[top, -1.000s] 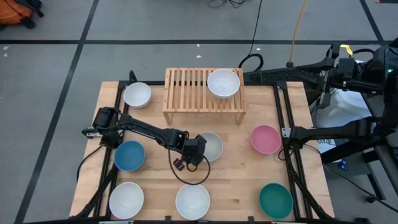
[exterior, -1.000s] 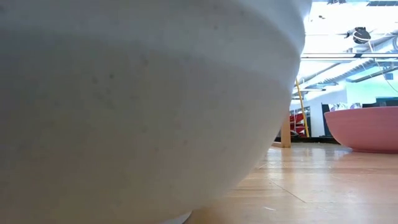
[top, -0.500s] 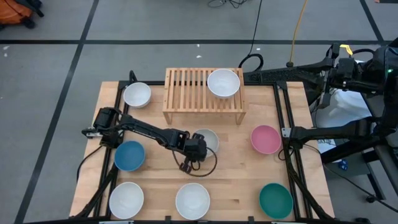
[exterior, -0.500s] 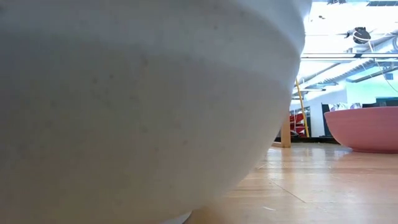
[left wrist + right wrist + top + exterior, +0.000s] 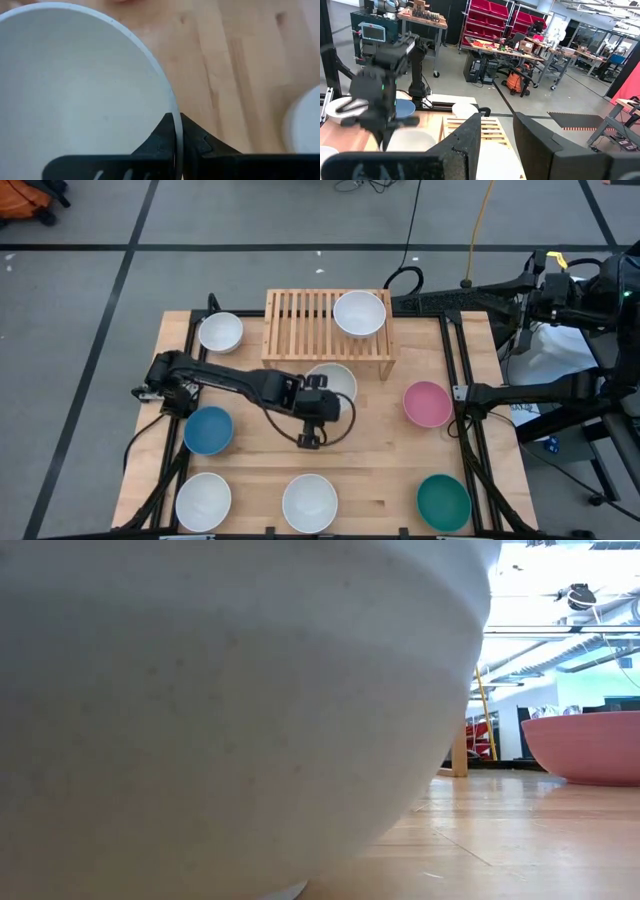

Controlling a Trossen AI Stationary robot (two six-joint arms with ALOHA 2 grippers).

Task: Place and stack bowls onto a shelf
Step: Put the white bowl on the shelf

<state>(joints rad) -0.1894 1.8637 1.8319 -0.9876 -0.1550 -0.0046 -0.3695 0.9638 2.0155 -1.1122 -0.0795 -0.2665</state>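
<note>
**Operator:** High view check: where is the left gripper (image 5: pixel 322 393), and what does it have?

**Technician:** It is at mid-table, just in front of the shelf (image 5: pixel 300 320). In the left wrist view its fingers (image 5: pixel 162 137) are pinched together on the rim of a white bowl (image 5: pixel 334 380) (one finger inside the rim, one outside).

**Operator:** And the other bowls?

**Technician:** One white bowl (image 5: pixel 359 312) sits on the right half of the shelf's slatted top. On the table (image 5: pixel 380 455): a white one (image 5: pixel 220 331) left of the shelf, a blue bowl (image 5: pixel 208 429), two white ones (image 5: pixel 203 499) (image 5: pixel 309 502) along the front edge, a dark green bowl (image 5: pixel 443 500) and a pink bowl (image 5: pixel 427 403).

**Operator:** Right gripper (image 5: pixel 497 132)?

**Technician:** Parked off the table's right rear corner, fingers apart, holding nothing.
</note>
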